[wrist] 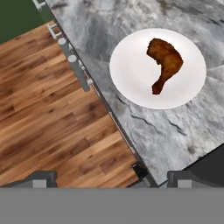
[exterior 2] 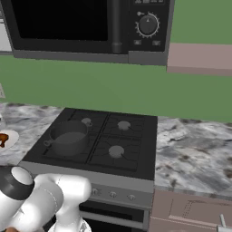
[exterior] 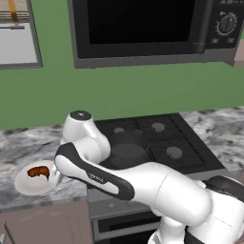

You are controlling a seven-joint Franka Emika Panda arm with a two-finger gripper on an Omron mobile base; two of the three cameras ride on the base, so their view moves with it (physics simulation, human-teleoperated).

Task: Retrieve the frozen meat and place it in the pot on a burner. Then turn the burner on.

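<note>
Fingertips (wrist: 43, 178) spread wide at bottom of hand view, holding nothing. Upper right there: frozen meat (wrist: 165, 62) lying on white plate (wrist: 127, 74) atop marble counter (wrist: 175, 131). Best centred above drumstick before descending. Farther off, pot (exterior: 127, 146) on stove (exterior: 186, 143), centre of left base view.

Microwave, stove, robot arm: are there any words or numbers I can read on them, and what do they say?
No words or numbers can be read.
Microwave: marks around its dial and on the small buttons below, too small and blurred to read.
Robot arm: a tiny light mark on its dark band, too blurred to read.
Stove: plain knobs, no lettering.
</note>
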